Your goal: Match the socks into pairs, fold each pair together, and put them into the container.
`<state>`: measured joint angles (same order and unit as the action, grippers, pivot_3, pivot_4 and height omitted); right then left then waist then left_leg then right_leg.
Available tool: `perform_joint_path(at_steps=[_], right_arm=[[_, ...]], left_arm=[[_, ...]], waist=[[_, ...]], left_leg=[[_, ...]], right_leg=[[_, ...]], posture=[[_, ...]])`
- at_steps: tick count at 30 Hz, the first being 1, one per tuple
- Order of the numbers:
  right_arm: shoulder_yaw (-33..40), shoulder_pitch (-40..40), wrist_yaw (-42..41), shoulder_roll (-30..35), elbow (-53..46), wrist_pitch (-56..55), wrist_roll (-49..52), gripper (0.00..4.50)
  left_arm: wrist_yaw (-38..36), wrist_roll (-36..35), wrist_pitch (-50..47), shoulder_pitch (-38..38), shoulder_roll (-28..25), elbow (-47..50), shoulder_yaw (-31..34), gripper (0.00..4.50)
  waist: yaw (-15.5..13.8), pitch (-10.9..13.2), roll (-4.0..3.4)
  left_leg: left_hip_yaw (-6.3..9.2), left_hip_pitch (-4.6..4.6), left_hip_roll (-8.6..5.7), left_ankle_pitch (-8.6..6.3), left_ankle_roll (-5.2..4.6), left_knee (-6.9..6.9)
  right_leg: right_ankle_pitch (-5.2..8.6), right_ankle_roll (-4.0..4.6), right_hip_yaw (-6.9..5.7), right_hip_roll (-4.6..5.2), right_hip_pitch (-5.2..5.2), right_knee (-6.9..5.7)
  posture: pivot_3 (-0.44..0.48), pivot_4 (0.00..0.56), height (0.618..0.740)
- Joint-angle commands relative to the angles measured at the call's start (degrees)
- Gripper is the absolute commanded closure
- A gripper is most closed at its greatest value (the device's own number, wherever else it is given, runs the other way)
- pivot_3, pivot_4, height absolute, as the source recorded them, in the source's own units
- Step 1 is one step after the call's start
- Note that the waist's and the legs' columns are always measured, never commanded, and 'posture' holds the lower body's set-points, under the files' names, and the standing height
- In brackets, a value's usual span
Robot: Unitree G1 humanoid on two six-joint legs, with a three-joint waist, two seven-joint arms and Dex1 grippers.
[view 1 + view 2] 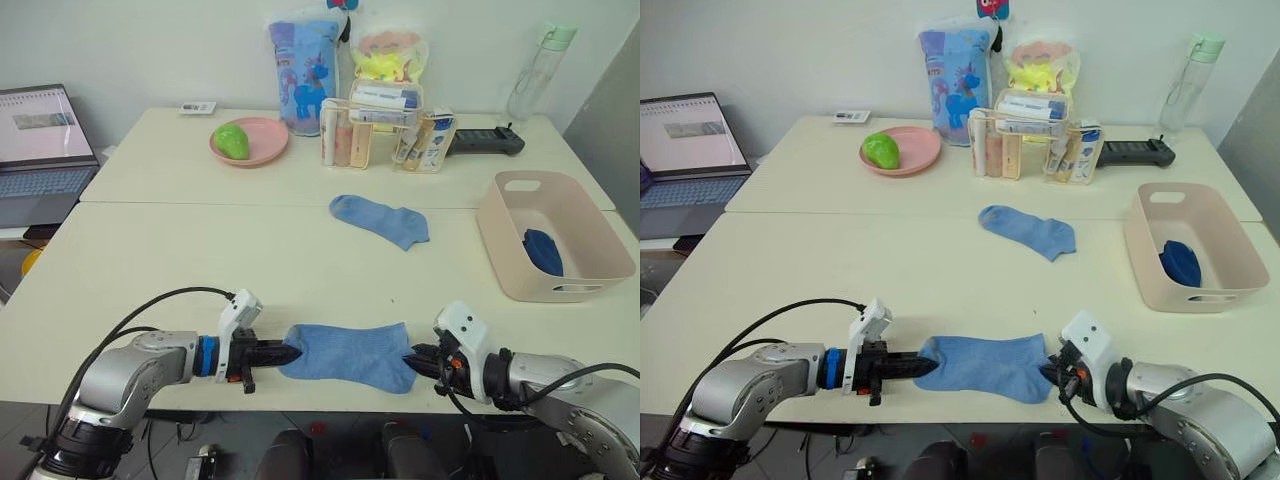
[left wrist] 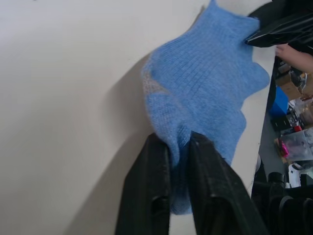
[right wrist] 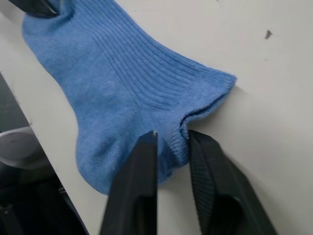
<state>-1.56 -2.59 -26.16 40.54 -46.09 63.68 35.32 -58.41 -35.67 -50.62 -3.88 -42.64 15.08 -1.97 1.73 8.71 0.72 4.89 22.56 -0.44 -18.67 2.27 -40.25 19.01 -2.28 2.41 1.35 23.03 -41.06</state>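
Note:
A light blue sock [image 1: 350, 354] lies stretched flat near the table's front edge. My left gripper [image 1: 288, 353] is shut on its left end, and my right gripper [image 1: 416, 359] is shut on its right end by the cuff. In the wrist views the fabric bunches between each pair of fingers [image 2: 161, 196] [image 3: 142, 166]. A second light blue sock [image 1: 381, 219] lies flat farther back, mid-table. The pale pink container [image 1: 552, 236] stands at the right with a dark navy sock bundle [image 1: 543, 251] inside.
At the back stand a round pink plate [image 1: 262, 148] with a green object, a clear organiser [image 1: 375, 135], bags, a water bottle [image 1: 537, 70] and a black device [image 1: 485, 142]. A laptop [image 1: 40, 150] sits at the far left. The table's front edge [image 1: 330, 405] runs just below the held sock.

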Motion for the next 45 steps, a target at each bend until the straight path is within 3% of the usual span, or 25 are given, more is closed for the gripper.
perform_joint_path(at_steps=[1,7,11,14,18,24,28,31,34,45], right_arm=[[3.8,-0.8,-0.4,0.1,-3.1,-1.4,1.5,2.12],[10.0,-1.8,-1.8,-1.9,-6.0,-2.8,7.7,0.12],[8.3,6.5,3.8,-6.4,-4.2,-3.8,6.1,0.00],[4.6,11.2,6.5,-7.8,-1.4,-4.9,2.0,0.00],[-1.8,13.9,8.1,-8.0,4.7,-10.4,-6.3,0.00],[-9.7,23.2,15.1,-15.2,24.6,-18.9,-20.3,0.00],[-10.0,28.3,15.1,-19.9,36.2,-23.5,-23.9,0.00],[-9.5,34.7,14.9,-23.4,50.5,-28.5,-26.4,0.00],[-5.8,38.3,14.4,-26.7,59.5,-29.6,-24.9,0.00],[-5.7,39.0,10.2,-27.1,62.0,-30.4,-28.0,3.61]], left_arm=[[1.6,0.2,0.3,2.3,-1.4,-1.2,3.6,2.73],[4.2,-4.5,0.3,1.3,0.5,-2.1,11.6,1.06],[4.1,-1.4,7.0,-3.0,0.2,-2.9,12.2,0.01],[3.8,3.2,12.8,-7.1,0.2,-4.0,8.8,0.01],[2.8,3.6,16.8,-12.9,3.0,-3.6,6.6,0.01],[-4.1,3.0,21.6,-15.6,2.8,-0.4,3.4,0.01],[-4.6,3.7,22.6,-17.2,3.3,-1.1,2.4,0.01],[-4.2,3.7,22.6,-17.9,3.9,-0.6,1.8,0.01],[-3.7,4.3,22.9,-17.3,4.1,-0.4,1.6,0.01],[-1.5,6.1,23.6,-15.8,4.7,-0.9,1.1,0.00]], waist=[[0.1,0.0,-0.05],[0.1,0.0,-0.04],[0.1,0.0,0.00],[0.0,0.0,0.01],[-0.1,0.0,0.03],[0.9,0.1,0.01],[1.1,0.1,-0.01],[1.3,0.1,-0.02],[1.4,0.1,-0.02],[1.5,0.1,-0.02]], left_leg=[[-0.01,-0.05,0.00,0.00,0.00,0.02],[0.02,-0.86,0.06,-0.03,-0.04,0.30],[0.01,-0.85,0.05,-0.02,-0.03,0.28],[0.04,-0.83,0.03,-0.02,-0.01,0.28],[0.05,-0.69,-0.01,0.00,0.02,0.28],[-0.14,-0.81,0.05,0.00,0.02,0.29],[-0.12,-0.77,0.05,0.00,0.02,0.29],[-0.18,-0.77,0.01,0.00,0.02,0.28],[-0.20,-0.78,0.02,0.00,0.02,0.29],[-0.24,-0.72,0.04,0.00,0.02,0.28]], right_leg=[[0.00,0.00,0.01,0.00,-0.04,0.00],[0.03,0.03,-0.03,-0.04,-0.77,0.19],[0.03,0.03,-0.02,-0.05,-0.76,0.20],[0.03,0.03,-0.05,-0.04,-0.76,0.24],[0.03,0.03,-0.08,-0.01,-0.72,0.35],[0.03,0.04,-0.03,-0.07,-0.67,0.17],[0.03,0.04,-0.05,-0.10,-0.62,0.17],[0.03,0.04,-0.07,-0.09,-0.63,0.18],[0.03,0.04,-0.08,-0.09,-0.60,0.15],[0.03,0.04,-0.04,-0.07,-0.49,0.09]], posture=[[0.000,0.150,0.703],[0.000,0.150,0.703],[0.000,0.150,0.703],[0.000,0.150,0.703],[0.000,0.150,0.703],[0.000,0.150,0.703],[0.000,0.150,0.703],[0.000,0.150,0.703],[0.000,0.150,0.703],[0.000,0.150,0.703]])
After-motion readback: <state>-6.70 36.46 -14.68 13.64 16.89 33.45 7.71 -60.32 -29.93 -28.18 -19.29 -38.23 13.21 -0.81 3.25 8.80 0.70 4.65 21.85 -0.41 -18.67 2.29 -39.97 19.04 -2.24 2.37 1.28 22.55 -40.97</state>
